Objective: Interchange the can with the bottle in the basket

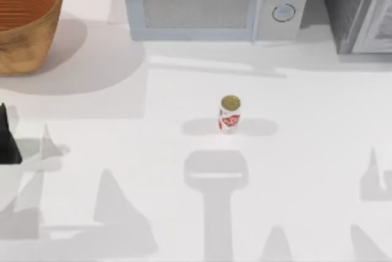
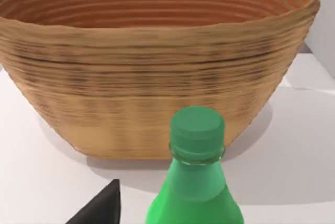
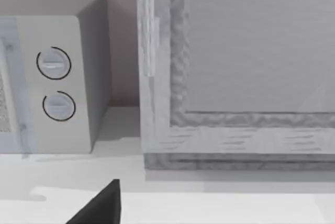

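Bottle (image 2: pixel 193 182) upright, cap up, right under the left gripper (image 1: pixel 7 136) at the frame's left edge and outside the basket (image 1: pixel 27 41), which sits just beyond in the upper left corner; cannot tell whether gripped or merely close. Nothing seen in the basket's visible interior. Can (image 1: pixel 229 114) upright at bench (image 1: pixel 306 152) centre, well apart from both. Right gripper (image 3: pixel 112 203) parked facing the grey cabinet, state likewise untellable; probably the nearer one for the can.

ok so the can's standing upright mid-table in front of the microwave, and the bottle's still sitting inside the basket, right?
Not quite. The can does stand upright mid-table before the microwave, but the left wrist view shows the bottle outside the basket, in front of its outer wall.
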Robot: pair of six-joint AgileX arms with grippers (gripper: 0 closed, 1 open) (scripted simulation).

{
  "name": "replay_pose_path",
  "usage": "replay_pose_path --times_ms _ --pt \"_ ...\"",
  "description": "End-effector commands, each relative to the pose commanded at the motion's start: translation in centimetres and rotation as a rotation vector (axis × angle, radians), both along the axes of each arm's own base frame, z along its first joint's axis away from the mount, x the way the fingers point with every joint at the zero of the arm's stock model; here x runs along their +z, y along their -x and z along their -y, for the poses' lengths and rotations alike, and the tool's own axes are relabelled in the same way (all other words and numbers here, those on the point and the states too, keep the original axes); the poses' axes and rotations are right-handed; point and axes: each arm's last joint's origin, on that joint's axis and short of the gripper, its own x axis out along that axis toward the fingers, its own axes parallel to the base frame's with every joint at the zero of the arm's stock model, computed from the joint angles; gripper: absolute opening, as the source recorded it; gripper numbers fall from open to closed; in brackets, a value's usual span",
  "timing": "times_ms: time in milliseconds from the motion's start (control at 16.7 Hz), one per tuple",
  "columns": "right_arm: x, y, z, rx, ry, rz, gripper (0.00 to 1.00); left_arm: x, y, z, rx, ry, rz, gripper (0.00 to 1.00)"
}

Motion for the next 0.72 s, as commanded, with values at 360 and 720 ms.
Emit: replay_pose_path --times_ms 360,720 --pt "0.0 0.0 0.0 0.000 0.000 0.000 1.00 -3.4 -1.1 -1.5 -0.012 0.007 -0.040 1.00" --pt "0.0 0.0 0.0 0.000 0.000 0.000 1.00 -5.5 -0.8 -2.1 -0.005 0.015 -0.080 1.00"
